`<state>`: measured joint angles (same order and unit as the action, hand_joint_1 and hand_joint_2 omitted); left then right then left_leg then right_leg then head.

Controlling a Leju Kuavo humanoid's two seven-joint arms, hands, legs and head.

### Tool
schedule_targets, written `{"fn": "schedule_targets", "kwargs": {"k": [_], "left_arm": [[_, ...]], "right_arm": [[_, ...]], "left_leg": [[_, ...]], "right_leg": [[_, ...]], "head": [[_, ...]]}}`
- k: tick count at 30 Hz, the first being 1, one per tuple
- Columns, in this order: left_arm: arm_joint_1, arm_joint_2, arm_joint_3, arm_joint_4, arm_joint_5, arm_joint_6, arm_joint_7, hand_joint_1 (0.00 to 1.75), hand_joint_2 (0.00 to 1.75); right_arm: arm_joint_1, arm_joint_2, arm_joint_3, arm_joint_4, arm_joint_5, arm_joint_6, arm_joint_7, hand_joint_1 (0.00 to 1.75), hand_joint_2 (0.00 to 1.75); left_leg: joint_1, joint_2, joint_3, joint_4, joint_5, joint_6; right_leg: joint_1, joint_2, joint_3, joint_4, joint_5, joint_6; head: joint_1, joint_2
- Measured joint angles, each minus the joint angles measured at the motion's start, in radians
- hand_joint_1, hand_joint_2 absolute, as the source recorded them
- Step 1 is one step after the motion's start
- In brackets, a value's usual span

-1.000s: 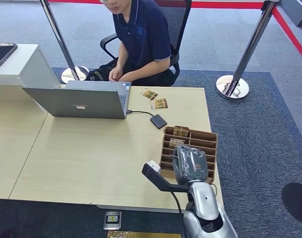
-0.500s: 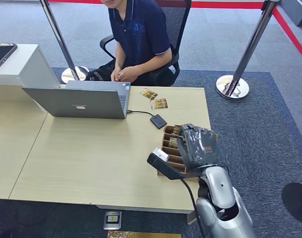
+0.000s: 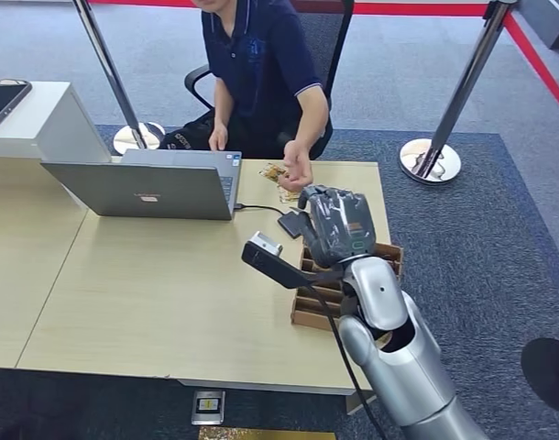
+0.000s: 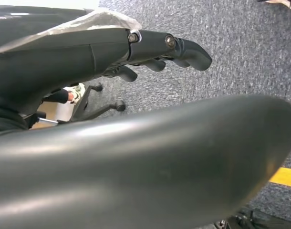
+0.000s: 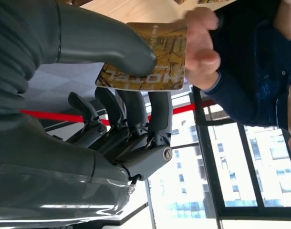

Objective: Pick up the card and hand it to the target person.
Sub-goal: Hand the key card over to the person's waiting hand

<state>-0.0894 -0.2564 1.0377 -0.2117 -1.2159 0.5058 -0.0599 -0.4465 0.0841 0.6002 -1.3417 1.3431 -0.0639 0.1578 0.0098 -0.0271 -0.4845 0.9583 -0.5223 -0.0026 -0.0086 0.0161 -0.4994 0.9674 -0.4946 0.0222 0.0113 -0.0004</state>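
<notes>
Handover step in hand. Right hand (image 5: 111,95) pinches card (image 5: 151,59) between thumb and fingers, raised over table's (image 3: 159,284) far right edge. Person's hand (image 5: 200,45) touches card's far end. Left hand (image 4: 144,47) empty, fingers loosely spread. Next: loosen pinch once person grips.

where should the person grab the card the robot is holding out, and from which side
Take the card by its free far edge, the end away from the right hand, coming in from the person's own side. The robot's thumb lies over one face and its fingers under the other, covering the near part, so only the far end is bare. The person's hand is already at that edge.
</notes>
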Motion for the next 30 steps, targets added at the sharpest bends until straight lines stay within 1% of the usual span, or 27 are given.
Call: {"fn": "schedule_targets", "kwargs": {"k": [4,8,15,17,18,21,22,23,25,29,30], "left_arm": [[0.000,0.000,-0.006,0.000,-0.007,0.000,0.010,0.00,0.00],[0.000,0.000,-0.020,0.000,-0.021,-0.001,0.009,0.00,0.00],[-0.001,0.000,-0.042,0.000,-0.046,-0.008,0.007,0.00,0.00],[-0.001,0.001,-0.047,0.000,-0.049,-0.008,0.008,0.00,0.00],[-0.001,0.001,-0.048,0.000,-0.050,-0.008,0.008,0.00,0.00],[-0.001,0.003,-0.050,0.000,-0.050,-0.008,0.010,0.00,0.00],[-0.001,0.004,-0.050,0.000,-0.051,-0.008,0.010,0.00,0.00],[-0.001,0.005,-0.050,0.000,-0.051,-0.008,0.010,0.00,0.00],[0.000,0.006,-0.050,0.000,-0.052,-0.008,0.011,0.00,0.00],[0.000,0.008,-0.051,0.000,-0.057,-0.007,0.011,0.00,0.00],[0.001,0.008,-0.051,0.000,-0.057,-0.007,0.012,0.00,0.00]], "right_arm": [[-0.071,0.048,0.000,0.129,0.027,-0.024,0.030,1.45,1.75],[-0.132,0.086,0.000,0.265,0.062,-0.057,0.067,1.46,1.75],[-0.207,0.117,-0.005,0.473,0.105,-0.112,0.108,1.40,1.75],[-0.218,0.122,-0.008,0.519,0.111,-0.122,0.112,1.33,1.75],[-0.221,0.124,-0.009,0.539,0.113,-0.126,0.113,1.14,1.75],[-0.229,0.129,-0.010,0.588,0.116,-0.131,0.115,0.19,1.75],[-0.231,0.131,-0.010,0.604,0.118,-0.131,0.116,0.03,1.75],[-0.232,0.133,-0.010,0.618,0.120,-0.133,0.118,0.00,1.75],[-0.233,0.137,-0.010,0.642,0.127,-0.139,0.122,0.00,1.75],[-0.236,0.145,-0.011,0.667,0.137,-0.153,0.123,0.00,0.00],[-0.236,0.147,-0.011,0.672,0.138,-0.155,0.124,0.00,0.00]], "left_leg": [[0.000,0.000,0.000,0.000,0.000,0.000],[0.000,0.000,0.000,0.000,0.000,0.000],[0.000,0.000,0.000,0.000,0.000,0.000],[0.000,0.000,0.000,0.000,0.000,0.000],[0.000,0.000,0.000,0.000,0.000,0.000],[0.000,0.000,0.000,0.000,0.000,0.000],[0.000,0.000,0.000,0.000,0.000,0.000],[0.000,0.000,0.000,0.000,0.000,0.000],[0.000,0.000,0.000,0.000,0.000,0.000],[0.000,0.000,0.000,0.000,0.000,0.000],[0.000,0.000,0.000,0.000,0.000,0.000]], "right_leg": [[0.000,0.000,0.000,0.000,0.000,0.000],[0.000,0.000,0.000,0.000,0.000,0.000],[0.000,0.000,0.000,0.000,0.000,0.000],[0.000,0.000,0.000,0.000,0.000,0.000],[0.000,0.000,0.000,0.000,0.000,0.000],[0.000,0.000,0.000,0.000,0.000,0.000],[0.000,0.000,0.000,0.000,0.000,0.000],[0.000,0.000,0.000,0.000,0.000,0.000],[0.000,0.000,0.000,0.000,0.000,0.000],[0.000,0.000,-0.001,0.000,0.000,0.000],[0.000,0.000,-0.001,0.000,0.000,0.000]], "head": [[0.000,0.000],[0.000,0.000],[0.000,0.000],[0.000,0.000],[0.000,0.000],[0.000,0.000],[0.000,0.000],[0.000,0.000],[0.000,0.000],[0.000,0.000],[0.000,0.000]]}}
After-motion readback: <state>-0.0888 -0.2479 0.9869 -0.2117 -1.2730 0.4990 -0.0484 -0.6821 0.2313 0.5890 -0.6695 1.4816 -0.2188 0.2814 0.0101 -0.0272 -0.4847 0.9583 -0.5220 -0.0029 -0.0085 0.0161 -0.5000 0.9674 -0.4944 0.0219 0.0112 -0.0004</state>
